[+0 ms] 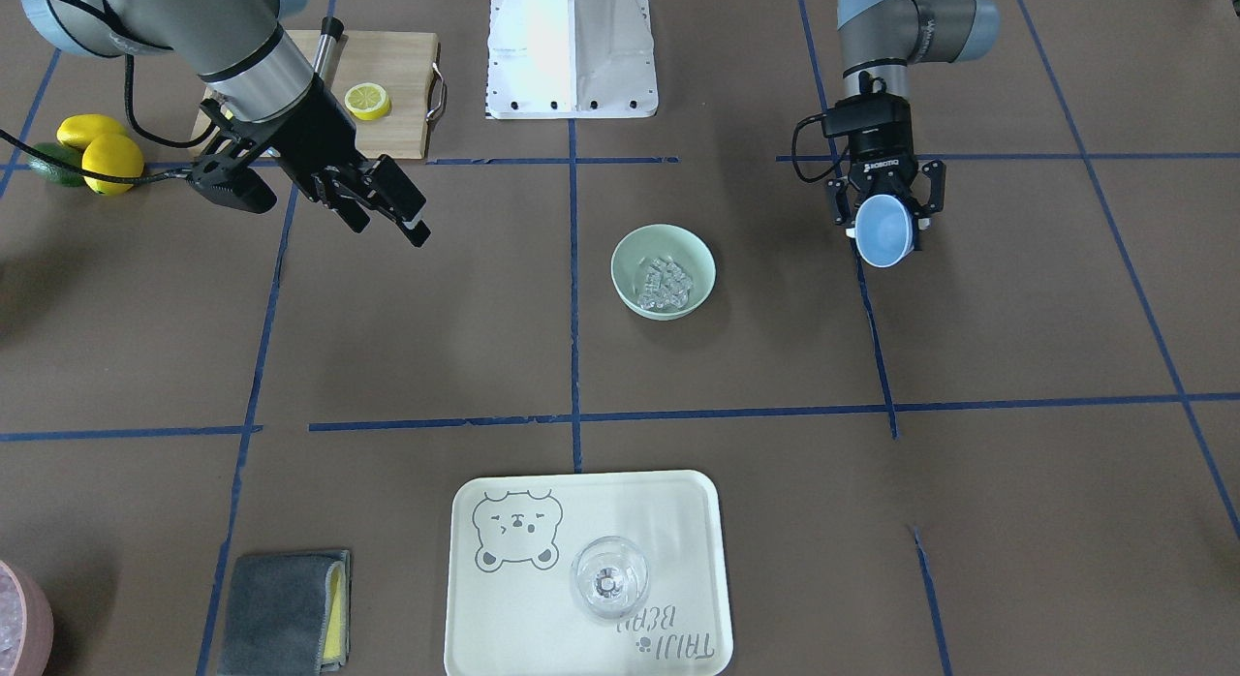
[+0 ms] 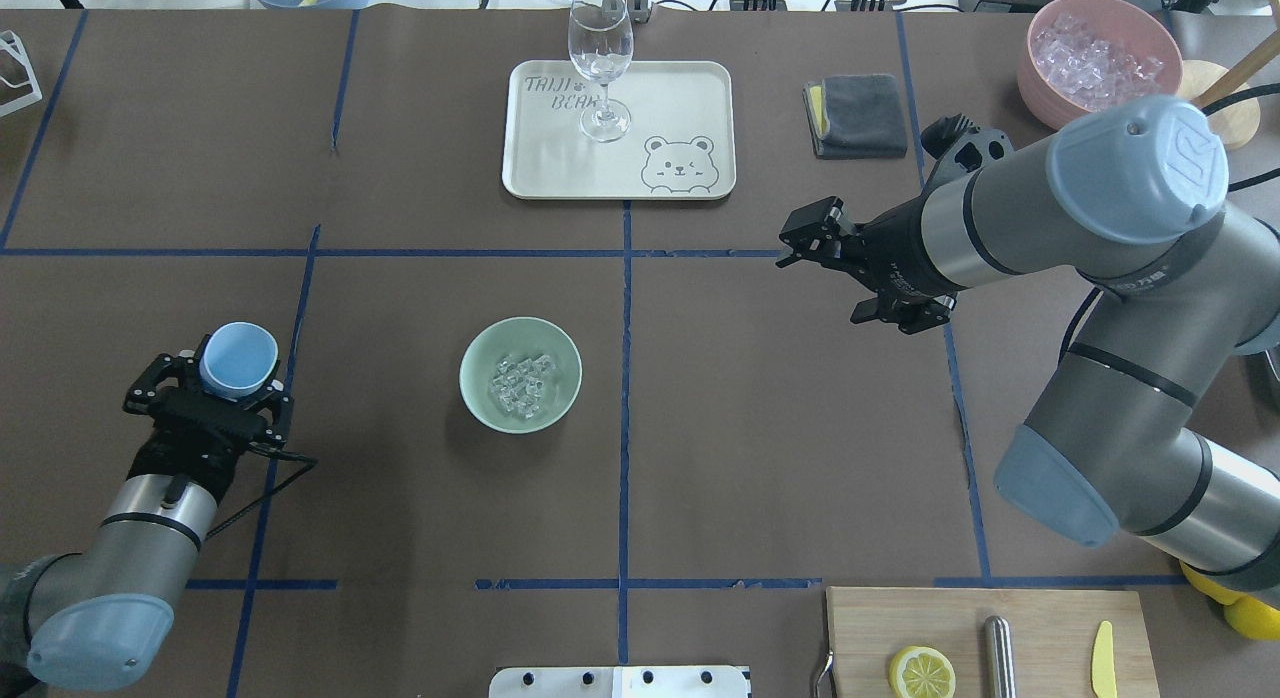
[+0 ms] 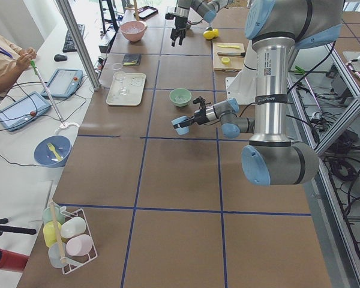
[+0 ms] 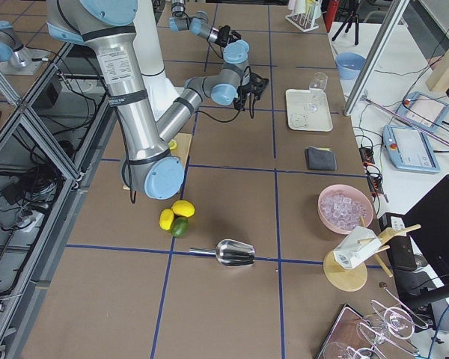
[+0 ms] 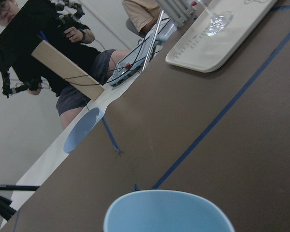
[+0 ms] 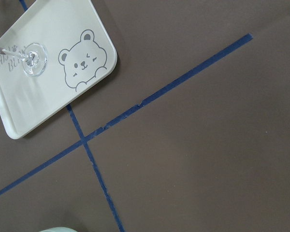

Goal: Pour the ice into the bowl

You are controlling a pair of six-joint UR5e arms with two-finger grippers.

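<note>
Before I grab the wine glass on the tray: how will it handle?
Probably tippy: the wine glass stands upright on a thin stem over a small round base, so a high push likely topples it. Clear glass, so probably fragile and slick. It looks empty, likely light; it may slide on the smooth tray.

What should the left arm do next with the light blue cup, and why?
Probably carry the light blue cup sideways, farther from the bowl, then set it down on the table and let go. The ice already lies in the bowl, the cup looks empty and tilted well over, and the left gripper seems to hold it above the table, apart from the bowl.
</note>
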